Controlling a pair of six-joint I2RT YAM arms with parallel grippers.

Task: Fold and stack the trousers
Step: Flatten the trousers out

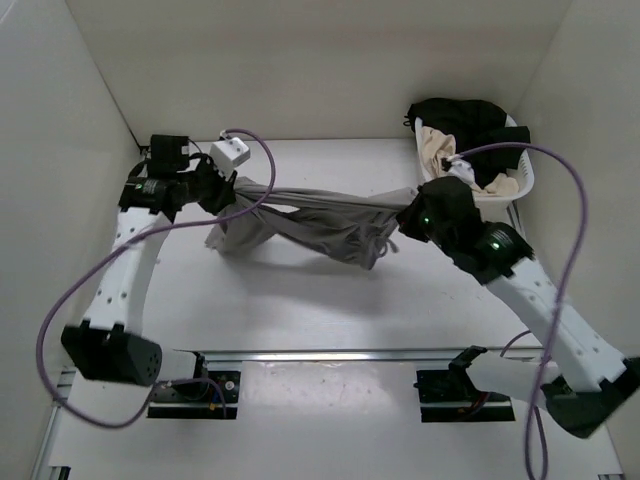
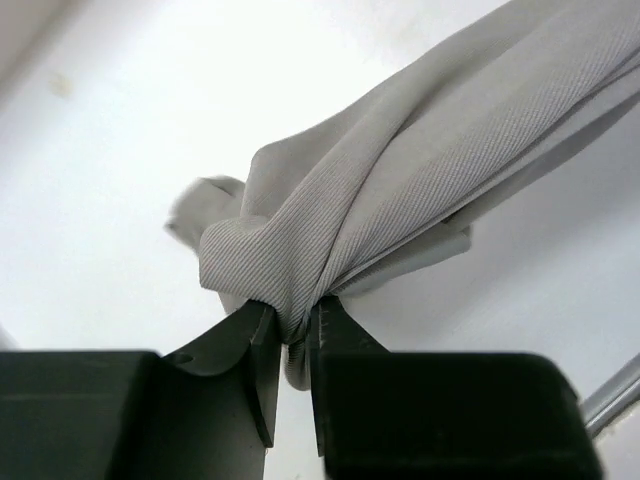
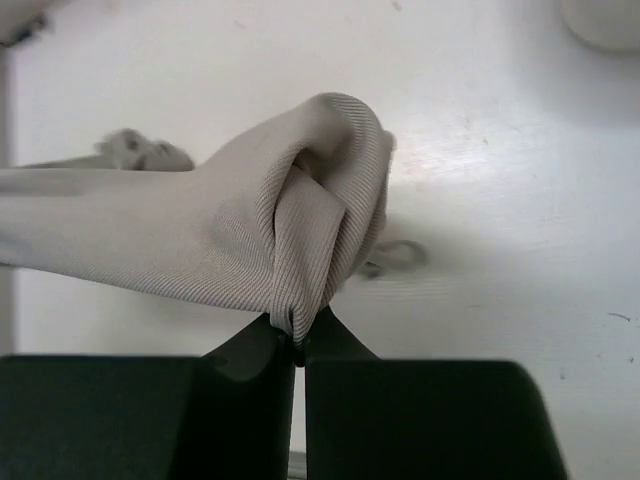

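Observation:
The grey trousers (image 1: 310,220) hang stretched between my two grippers above the white table, a taut band along the top and loose folds sagging below. At the left end my left gripper (image 1: 228,192) is shut on a bunch of the fabric; in the left wrist view the ribbed cloth (image 2: 400,190) is pinched between the two black fingers (image 2: 262,360). My right gripper (image 1: 408,215) is shut on the other end, and the right wrist view shows a rounded fold of trousers (image 3: 300,220) clamped at the fingertips (image 3: 320,340).
A white basket (image 1: 524,176) at the back right holds a black garment (image 1: 465,120) and a cream one (image 1: 440,150). A white adapter block (image 1: 230,151) with a purple cable (image 1: 70,300) sits on the left arm. White walls enclose the table.

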